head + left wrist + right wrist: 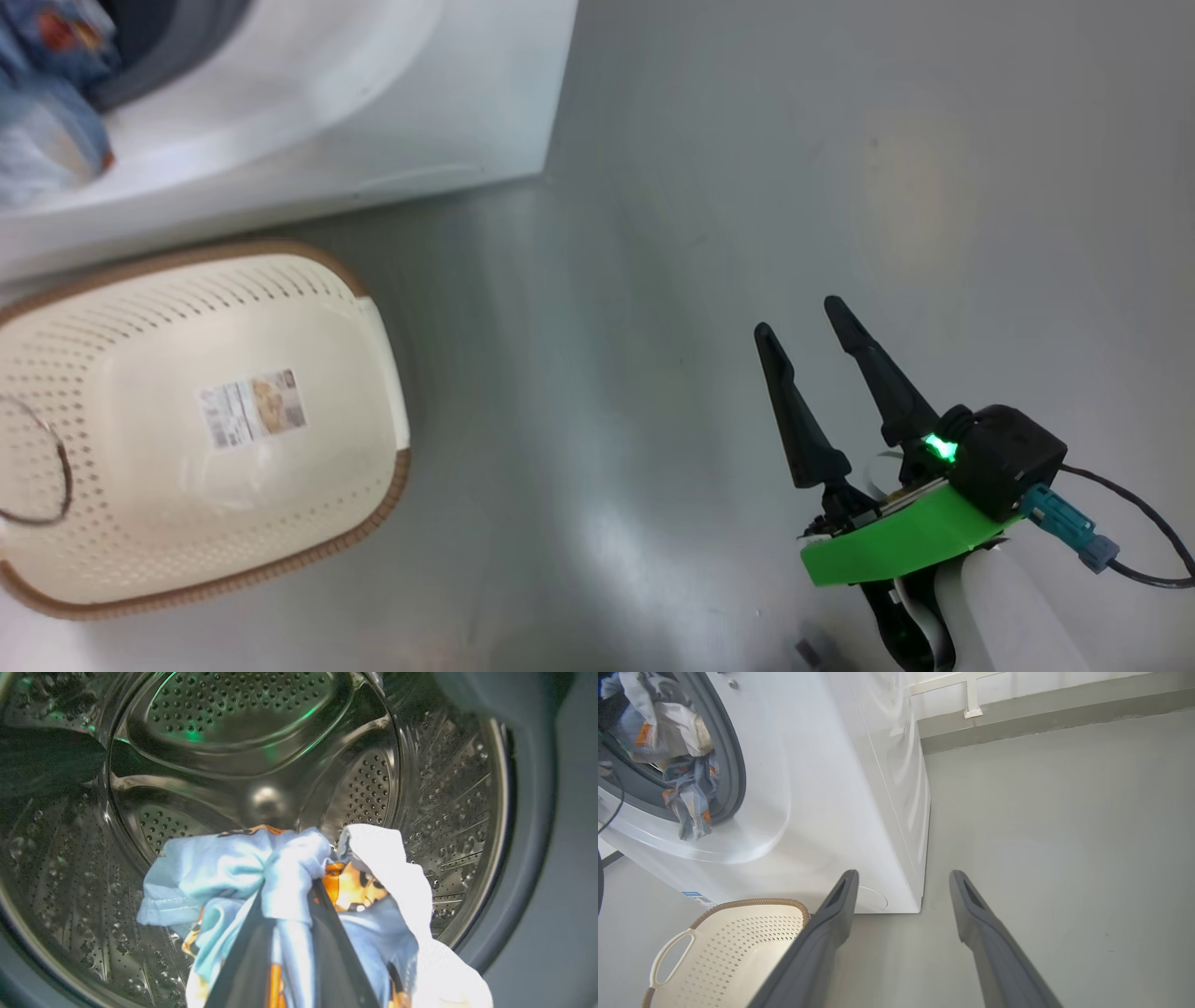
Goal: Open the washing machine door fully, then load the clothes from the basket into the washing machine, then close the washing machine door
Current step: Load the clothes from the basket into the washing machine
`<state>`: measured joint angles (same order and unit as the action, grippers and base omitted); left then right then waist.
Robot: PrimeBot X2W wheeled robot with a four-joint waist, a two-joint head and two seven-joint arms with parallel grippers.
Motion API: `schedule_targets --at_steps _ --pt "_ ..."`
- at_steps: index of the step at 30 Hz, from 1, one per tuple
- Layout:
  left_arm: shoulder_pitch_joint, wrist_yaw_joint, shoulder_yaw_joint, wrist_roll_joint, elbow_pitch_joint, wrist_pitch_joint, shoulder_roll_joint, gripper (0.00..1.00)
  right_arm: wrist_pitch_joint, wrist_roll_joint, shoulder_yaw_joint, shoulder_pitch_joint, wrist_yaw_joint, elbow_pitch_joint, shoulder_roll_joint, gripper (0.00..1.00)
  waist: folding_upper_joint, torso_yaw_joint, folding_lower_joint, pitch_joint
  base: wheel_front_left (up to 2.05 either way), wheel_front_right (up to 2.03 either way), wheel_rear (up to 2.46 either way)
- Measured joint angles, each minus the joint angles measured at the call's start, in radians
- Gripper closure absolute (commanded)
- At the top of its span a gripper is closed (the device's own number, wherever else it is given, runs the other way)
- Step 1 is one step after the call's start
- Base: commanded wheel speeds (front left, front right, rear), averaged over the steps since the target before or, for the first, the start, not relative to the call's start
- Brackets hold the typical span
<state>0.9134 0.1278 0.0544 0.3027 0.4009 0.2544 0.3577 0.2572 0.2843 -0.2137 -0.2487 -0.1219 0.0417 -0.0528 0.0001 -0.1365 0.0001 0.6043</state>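
left gripper (288, 891) clamps the clothes (210, 868) inside the washing machine (261, 732).

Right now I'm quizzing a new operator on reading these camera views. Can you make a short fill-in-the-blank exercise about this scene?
1. The left gripper grips the clothes inside the steel ____ of the washing machine.
2. The basket on the floor is ____ of clothes.
3. The right gripper hangs above the floor with its jaws ____.
Missing words: drum; empty; open.
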Motion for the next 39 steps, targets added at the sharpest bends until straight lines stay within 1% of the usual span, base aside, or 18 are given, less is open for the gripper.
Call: schedule_targets --at_steps 4,8,13,15,19,22,25,28,30,31,35,39 --pt "0.090 0.000 -0.014 0.012 0.077 0.002 0.025 1.00 0.000 0.002 -0.009 -0.005 0.000 -0.006 0.000 0.00 0.0000 -0.010 0.0000 0.056 0.00 0.00 0.00" --pt "0.170 0.000 -0.067 0.048 0.181 0.002 0.051 1.00 0.000 0.011 -0.021 -0.020 0.000 -0.011 0.000 0.00 0.0000 -0.018 0.0000 0.106 0.00 0.00 0.00" --pt "0.270 0.000 -0.146 0.118 0.271 -0.049 0.078 1.00 0.000 0.013 -0.032 -0.022 0.000 -0.010 0.000 0.00 0.0000 -0.026 0.0000 0.158 0.00 0.00 0.00" --pt "0.309 0.000 -0.174 0.133 0.297 -0.062 0.097 1.00 0.000 0.017 -0.034 -0.023 0.000 -0.011 0.000 0.00 0.0000 -0.029 0.0000 0.176 0.00 0.00 0.00" --pt "0.371 0.000 -0.209 0.191 0.350 -0.086 0.116 1.00 0.000 0.017 -0.039 -0.024 0.000 -0.013 0.000 0.00 0.0000 -0.036 0.0000 0.205 0.00 0.00 0.00" --pt "0.411 0.000 -0.237 0.225 0.382 -0.087 0.130 1.00 0.000 0.016 -0.043 -0.023 0.000 -0.012 0.000 0.00 0.0000 -0.045 0.0000 0.217 0.00 0.00 0.00" --pt "0.454 0.000 -0.272 0.233 0.406 -0.085 0.148 1.00 0.000 0.016 -0.046 -0.023 0.000 -0.011 0.000 0.00 0.0000 -0.051 0.0000 0.227 0.00 0.00 0.00" --pt "0.487 0.000 -0.292 0.229 0.421 -0.039 0.162 1.00 0.000 0.016 -0.055 -0.022 0.000 -0.011 0.000 0.00 0.0000 -0.058 0.0000 0.235 0.00 0.00 0.00" --pt "0.511 0.000 -0.296 0.214 0.405 -0.009 0.169 1.00 0.000 0.016 -0.060 -0.022 0.000 -0.011 0.000 0.00 0.0000 -0.061 0.0000 0.239 0.00 0.00 0.00" --pt "0.532 0.000 -0.290 0.182 0.344 -0.001 0.176 1.00 0.000 0.016 -0.064 -0.022 0.000 -0.012 0.000 0.00 0.0000 -0.062 0.0000 0.245 0.00 0.00 0.00" --pt "0.542 0.000 -0.195 0.097 0.155 0.002 0.178 1.00 0.000 0.017 -0.074 -0.025 0.000 -0.012 0.000 0.00 -0.0001 -0.070 0.0000 0.259 0.00 0.00 0.00" --pt "0.513 0.000 -0.099 0.034 0.017 0.004 0.164 1.00 0.000 0.020 -0.083 -0.032 0.000 -0.013 0.000 0.00 0.0000 -0.080 0.0000 0.267 0.00 0.00 0.00"
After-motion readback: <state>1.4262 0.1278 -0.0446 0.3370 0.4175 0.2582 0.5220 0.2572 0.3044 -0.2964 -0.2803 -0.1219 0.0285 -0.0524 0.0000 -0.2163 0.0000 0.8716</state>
